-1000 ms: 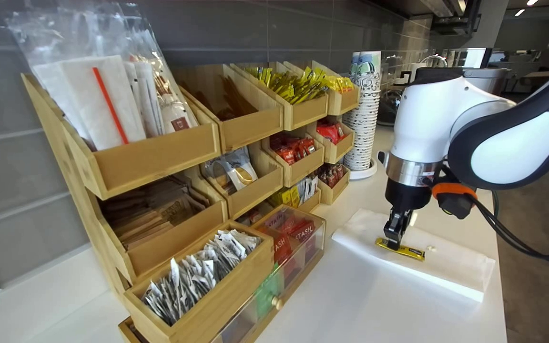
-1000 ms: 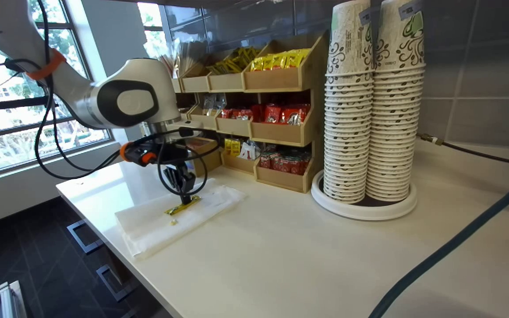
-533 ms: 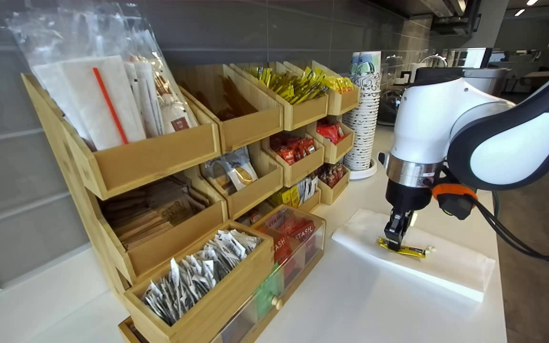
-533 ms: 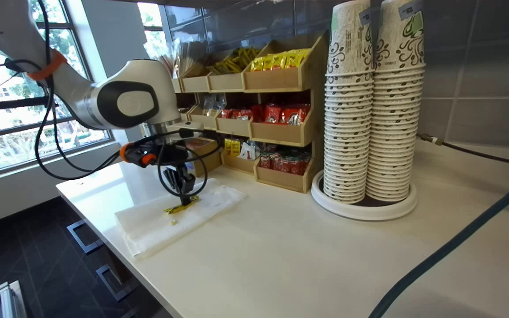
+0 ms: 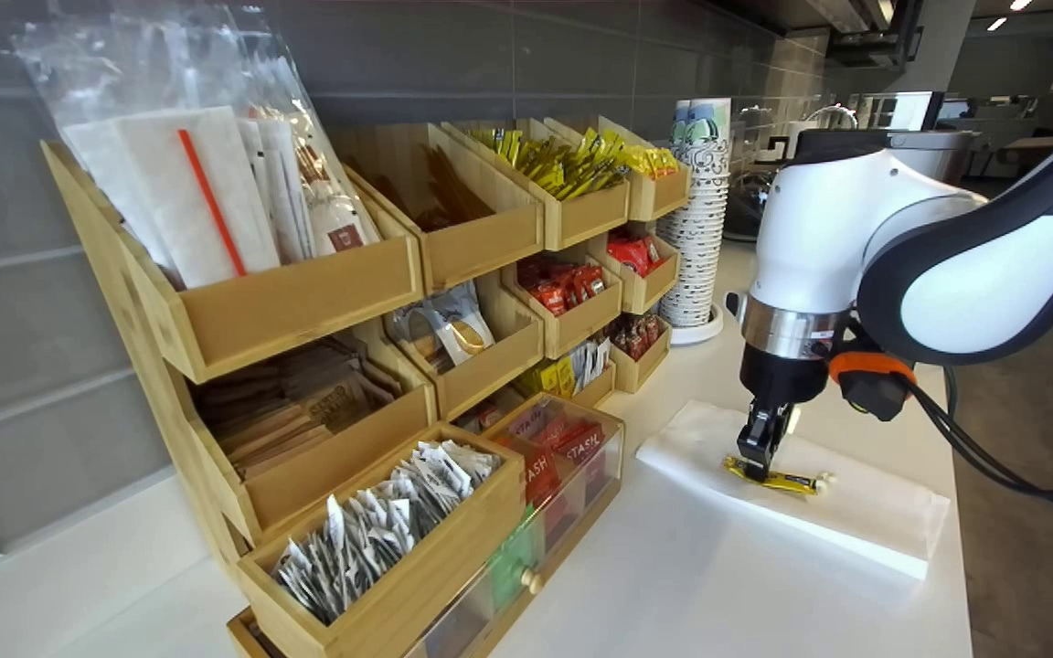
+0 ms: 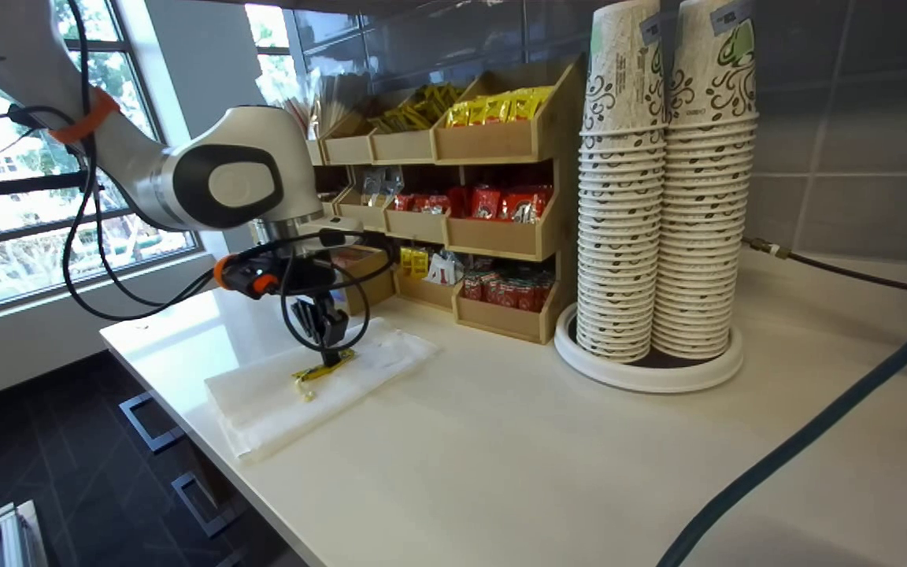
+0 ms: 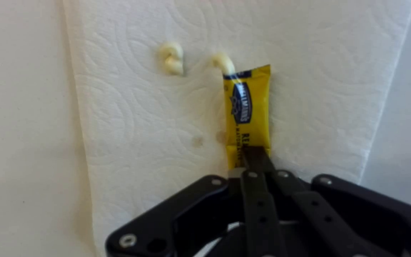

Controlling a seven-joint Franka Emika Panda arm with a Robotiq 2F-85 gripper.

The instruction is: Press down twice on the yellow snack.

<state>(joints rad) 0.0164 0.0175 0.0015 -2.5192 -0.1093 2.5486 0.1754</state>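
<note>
Pressing with the claw [image 7: 259, 159], tips held together and pinching nothing, on the yellow Hellmann's packet [image 7: 248, 110] directly beneath, likely to force the contents out. Ahead of the claw, with a curl of pale filling [image 7: 223, 63] at the packet's far end and a separate squiggle [image 7: 174, 66] near that, so perhaps on press two. Working over a folded paper towel [image 7: 148, 142], below claw and packet, presumably laid to keep smears off the countertop [image 7: 23, 142].
</note>
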